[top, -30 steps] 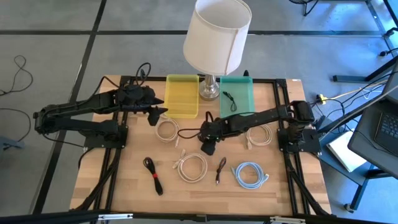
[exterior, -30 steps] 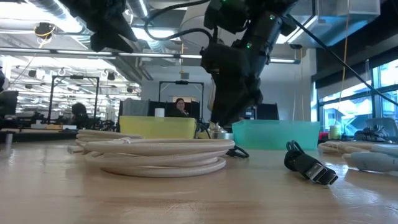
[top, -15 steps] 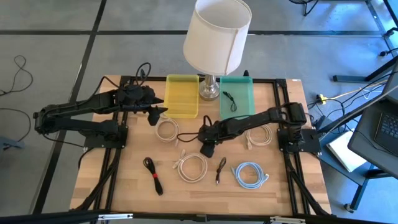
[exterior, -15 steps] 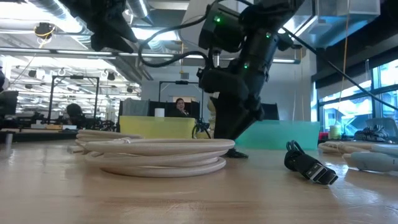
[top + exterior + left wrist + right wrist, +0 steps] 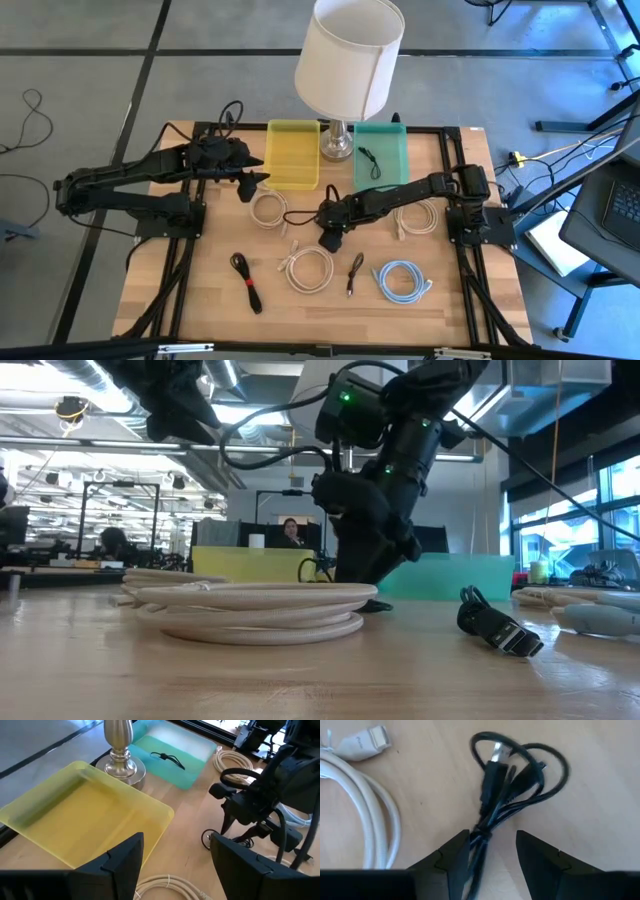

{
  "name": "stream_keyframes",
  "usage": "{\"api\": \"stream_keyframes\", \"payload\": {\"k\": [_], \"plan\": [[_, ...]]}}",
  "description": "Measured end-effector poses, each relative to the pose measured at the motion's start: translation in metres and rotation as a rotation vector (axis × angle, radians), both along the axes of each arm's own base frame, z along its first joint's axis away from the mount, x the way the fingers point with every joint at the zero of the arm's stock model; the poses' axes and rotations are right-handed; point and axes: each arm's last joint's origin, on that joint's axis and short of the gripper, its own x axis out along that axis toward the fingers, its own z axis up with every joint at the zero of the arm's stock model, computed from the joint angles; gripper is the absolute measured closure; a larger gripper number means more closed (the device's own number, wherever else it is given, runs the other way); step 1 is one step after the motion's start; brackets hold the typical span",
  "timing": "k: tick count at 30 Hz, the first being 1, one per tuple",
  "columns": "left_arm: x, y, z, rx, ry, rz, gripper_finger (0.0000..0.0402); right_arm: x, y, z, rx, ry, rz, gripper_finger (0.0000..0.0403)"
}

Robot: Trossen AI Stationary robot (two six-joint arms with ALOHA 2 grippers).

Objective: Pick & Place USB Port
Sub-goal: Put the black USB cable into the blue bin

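Right gripper (image 5: 489,851) now lowered, jaws open astride black USB cable (image 5: 512,785); grasp imminent. Left gripper (image 5: 175,855) open, idle.

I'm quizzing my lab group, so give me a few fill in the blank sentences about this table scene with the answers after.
1. The right gripper is open over a bundled ____ cable.
2. The teal tray holds one small ____ cable.
3. The yellow tray is ____.
4. The left gripper hovers beside the ____ tray.

Answers: black; black; empty; yellow
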Motion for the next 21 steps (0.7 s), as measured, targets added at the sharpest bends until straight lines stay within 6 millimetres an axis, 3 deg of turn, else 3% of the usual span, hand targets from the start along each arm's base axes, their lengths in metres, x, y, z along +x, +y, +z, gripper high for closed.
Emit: {"api": "stream_keyframes", "payload": {"k": [4, 11, 14, 19, 21], "plan": [[0.0000, 0.0000, 0.0000, 0.000, 0.000, 0.000, 0.0178, 0.0015, 0.0014, -0.0005, 0.076, -0.011, -0.020, 0.0237], [0.0000, 0.0000, 0.0000, 0.001, 0.000, 0.000, 0.0178, 0.0015, -0.0002, -0.0008, 0.009, -0.015, -0.047, 0.0249], [-0.0001, 0.0000, 0.0001, 0.000, 0.000, 0.000, 0.0178, 0.0005, -0.0017, -0.0012, -0.029, -0.007, -0.062, 0.0283], [0.0000, 0.0001, 0.0000, 0.001, 0.001, 0.000, 0.0178, 0.0004, -0.0017, -0.0005, -0.052, -0.009, -0.040, 0.0378], [-0.0001, 0.0000, 0.0000, 0.001, 0.000, 0.000, 0.0178, 0.0004, -0.0019, -0.0002, -0.060, -0.011, -0.032, 0.0379]]}}
